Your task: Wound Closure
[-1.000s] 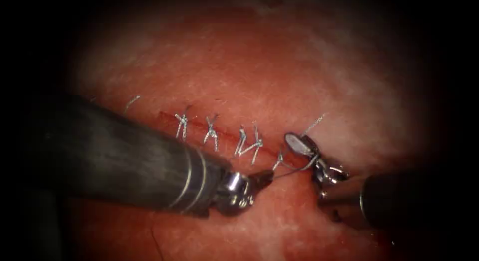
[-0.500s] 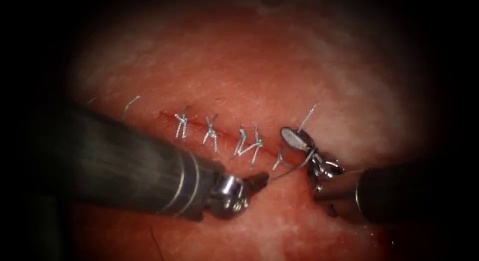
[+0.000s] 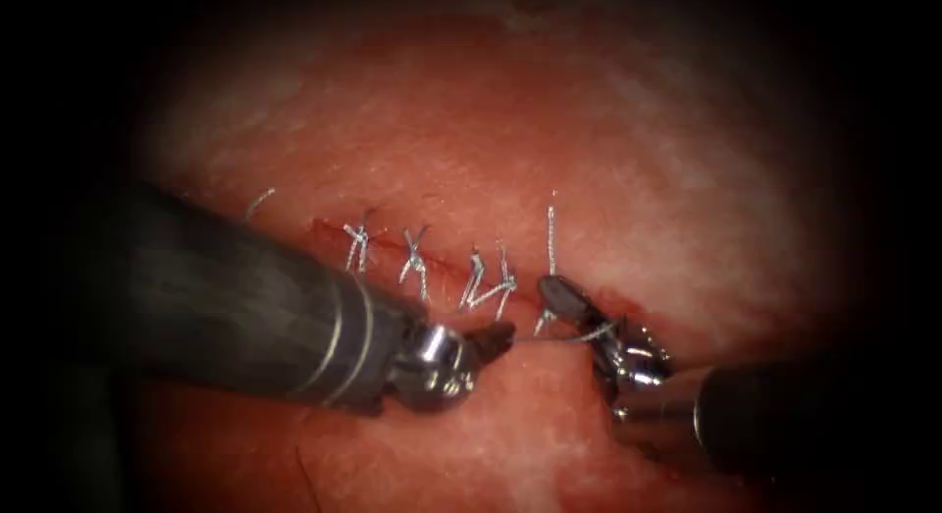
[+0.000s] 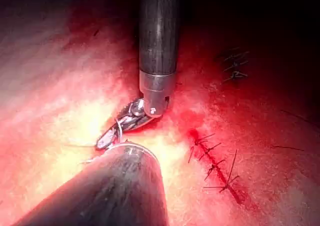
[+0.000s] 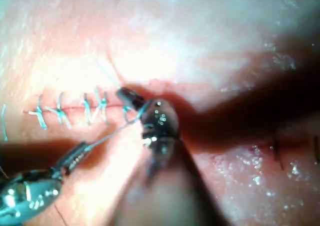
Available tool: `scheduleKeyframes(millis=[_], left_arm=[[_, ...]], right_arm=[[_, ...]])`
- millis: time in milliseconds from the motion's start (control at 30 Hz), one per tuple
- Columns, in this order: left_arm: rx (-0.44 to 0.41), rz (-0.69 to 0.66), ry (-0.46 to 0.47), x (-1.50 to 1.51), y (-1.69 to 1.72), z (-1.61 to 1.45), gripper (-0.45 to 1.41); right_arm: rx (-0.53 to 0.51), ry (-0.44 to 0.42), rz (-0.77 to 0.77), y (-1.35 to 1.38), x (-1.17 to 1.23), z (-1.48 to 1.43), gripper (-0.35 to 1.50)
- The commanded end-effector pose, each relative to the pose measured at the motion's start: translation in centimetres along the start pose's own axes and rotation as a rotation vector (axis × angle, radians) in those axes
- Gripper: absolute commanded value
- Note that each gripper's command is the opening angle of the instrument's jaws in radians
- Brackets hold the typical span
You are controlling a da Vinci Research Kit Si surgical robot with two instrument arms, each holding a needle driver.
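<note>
Since the earlier endoscope pictures, the right tool (image 3: 557, 295) has been shifted slightly toward the left along the cut, and the free thread tail (image 3: 550, 236) above its tip has been swung from a rightward lean to nearly upright. The left tool (image 3: 498, 338) has also been drawn a little to the left, and the thread (image 3: 554, 338) between the two tools is now seen stretched almost straight.

The left tool's jaws are observed pressed together on the end of that thread, just below the cut (image 3: 432, 263) on the tissue (image 3: 589, 130). In the right wrist view the same tool (image 5: 77, 152) is seen pinching the strand, which runs up to the right tool (image 5: 131, 97).

The right tool's jaws appear closed, with thread looped around them just behind the tip; whether the thread is gripped between them cannot be told. This tool lies at the right end of the stitched line, its tip over the cut. In the left wrist view the right tool (image 4: 107, 137) is seen with a loop of thread around its jaws.

Four knotted stitches (image 3: 417, 258) are recorded along the cut to the left of the tools, their cut ends standing up. No needle can be made out. Red fluid (image 3: 638, 302) is noted at the cut's right end.
</note>
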Motion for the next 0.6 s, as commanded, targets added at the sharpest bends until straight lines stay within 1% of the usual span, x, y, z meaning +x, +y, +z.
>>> scheduleKeyframes(millis=[33, 100, 133, 233, 333, 467, 533, 600], left_arm=[[-0.009, -0.008, -0.011, -0.01, 0.04, 0.03, -0.45], [-0.006, -0.014, -0.023, -0.07, -0.09, 0.03, -0.45], [-0.007, -0.018, -0.034, -0.16, -0.22, 0.05, -0.45], [-0.008, -0.023, -0.052, -0.32, -0.41, 0.12, -0.45], [-0.005, -0.033, -0.075, -0.52, -0.66, 0.33, -0.45], [0.006, -0.053, -0.094, -0.74, -0.89, 0.59, -0.45], [0.004, -0.059, -0.095, -0.83, -0.99, 0.67, -0.45], [0.008, -0.071, -0.106, -0.97, -1.15, 0.83, -0.45]], right_arm=[[0.008, -0.009, -0.008, -0.09, -0.15, -0.07, -0.35], [0.018, -0.003, -0.015, -0.14, -0.13, -0.09, -0.35], [0.021, 0.000, -0.034, -0.18, -0.10, -0.11, -0.35], [0.035, 0.012, -0.038, -0.21, -0.04, -0.17, -0.35], [0.057, 0.038, -0.045, -0.22, -0.02, -0.17, -0.35], [0.072, 0.031, -0.045, -0.21, 0.01, -0.20, -0.35], [0.084, 0.027, -0.046, -0.20, -0.01, -0.23, -0.35], [0.091, 0.010, -0.049, -0.21, -0.04, -0.27, -0.35]])
